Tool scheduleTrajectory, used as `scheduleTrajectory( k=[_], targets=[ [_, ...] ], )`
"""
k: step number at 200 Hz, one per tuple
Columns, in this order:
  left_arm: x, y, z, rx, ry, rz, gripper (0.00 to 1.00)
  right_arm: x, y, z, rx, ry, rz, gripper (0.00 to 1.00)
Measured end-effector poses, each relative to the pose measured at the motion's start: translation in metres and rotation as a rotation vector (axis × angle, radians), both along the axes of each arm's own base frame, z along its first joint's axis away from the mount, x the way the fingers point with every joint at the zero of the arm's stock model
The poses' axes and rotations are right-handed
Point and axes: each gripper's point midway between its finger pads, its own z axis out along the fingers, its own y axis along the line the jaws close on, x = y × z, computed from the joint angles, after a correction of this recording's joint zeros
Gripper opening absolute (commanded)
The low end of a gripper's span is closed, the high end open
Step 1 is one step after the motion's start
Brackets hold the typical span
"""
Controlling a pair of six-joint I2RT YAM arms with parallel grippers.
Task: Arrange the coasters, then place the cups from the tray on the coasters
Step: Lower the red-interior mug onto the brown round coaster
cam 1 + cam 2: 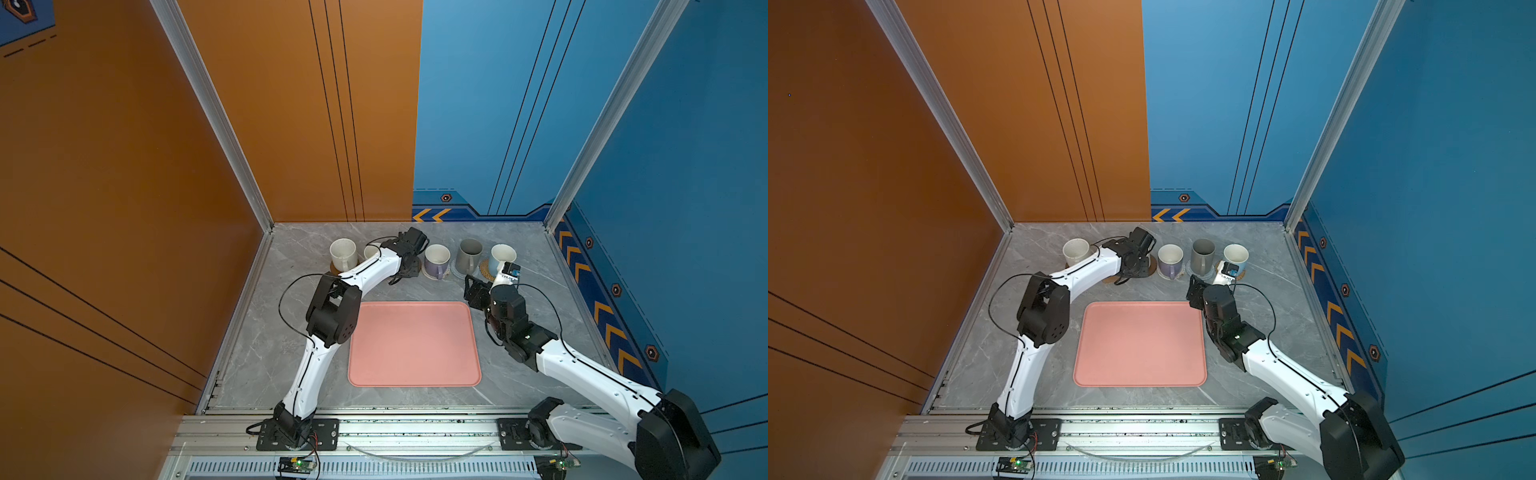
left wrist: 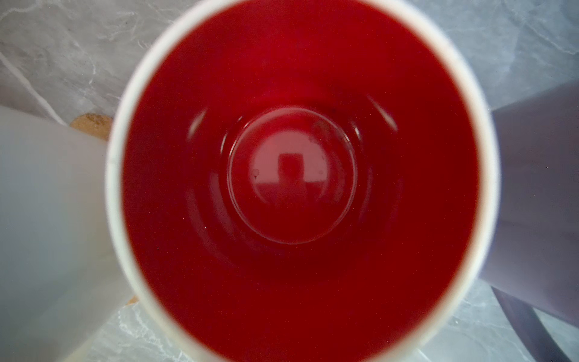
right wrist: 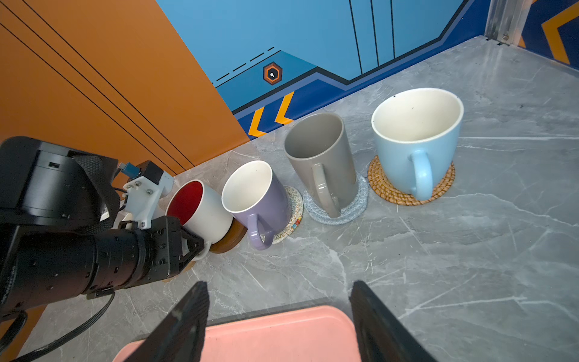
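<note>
Several cups stand in a row at the back, each on a coaster. The light blue cup point(image 3: 416, 141) sits on a rattan round point(image 3: 382, 185), the grey cup point(image 3: 322, 160) on a blue-grey mat point(image 3: 354, 207), and the lavender cup point(image 3: 257, 200) on a cream mat point(image 3: 293, 213). The white cup with red inside point(image 2: 300, 175) rests on a brown disc point(image 3: 230, 243). My left gripper point(image 3: 192, 247) is shut on its handle. Two white cups point(image 1: 343, 253) stand further left. My right gripper point(image 3: 279, 294) hangs open over the far right corner of the bare pink tray point(image 1: 413, 345).
The back wall runs close behind the cup row. Aluminium corner posts point(image 1: 552, 224) stand at the back corners. Grey marble table point(image 3: 470, 266) lies bare to the right of the tray. The left arm point(image 1: 332, 311) arches past the tray's left side.
</note>
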Motion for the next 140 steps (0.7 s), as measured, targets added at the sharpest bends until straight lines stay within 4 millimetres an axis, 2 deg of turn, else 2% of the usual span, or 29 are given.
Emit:
scheduleTrajectory(
  k=[65,140],
  targets=[
    [0.0042,-0.0028,0.0072,-0.011,-0.017,-0.001,0.0,-0.0001,-0.0001,-0.0004,0.0,0.001,0.0,0.7],
    [0.004,-0.0063,-0.0009,-0.011,-0.004,-0.007,0.0,0.0,-0.0005,-0.0004,0.0,0.001,-0.001,0.7]
  ],
)
